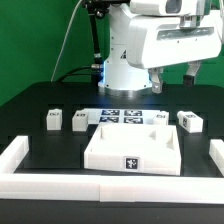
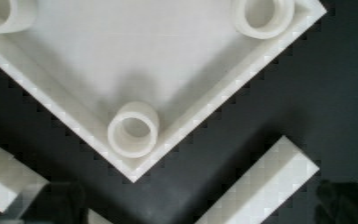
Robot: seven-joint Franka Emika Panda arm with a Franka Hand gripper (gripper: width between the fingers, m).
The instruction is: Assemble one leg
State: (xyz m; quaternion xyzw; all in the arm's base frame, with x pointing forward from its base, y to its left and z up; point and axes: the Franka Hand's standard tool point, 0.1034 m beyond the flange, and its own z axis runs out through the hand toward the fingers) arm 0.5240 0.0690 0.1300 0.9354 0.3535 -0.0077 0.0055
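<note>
Four small white legs stand on the black table behind the panel: two toward the exterior view's left (image 1: 53, 120) (image 1: 79, 121) and two toward its right (image 1: 163, 117) (image 1: 188, 121). The large white square panel (image 1: 133, 150) lies in front of them. My gripper (image 1: 175, 78) hangs high above the table's front right, its dark fingers spread apart and empty, well clear of every leg. The wrist view looks straight down on one corner of the panel (image 2: 149, 70) and its round corner socket (image 2: 137, 130). No leg shows clearly there.
The marker board (image 1: 122, 115) lies flat between the legs, behind the panel. A low white wall borders the table at the left (image 1: 15, 160), right (image 1: 215, 155) and front. A white bar (image 2: 274, 185) shows beside the panel corner in the wrist view.
</note>
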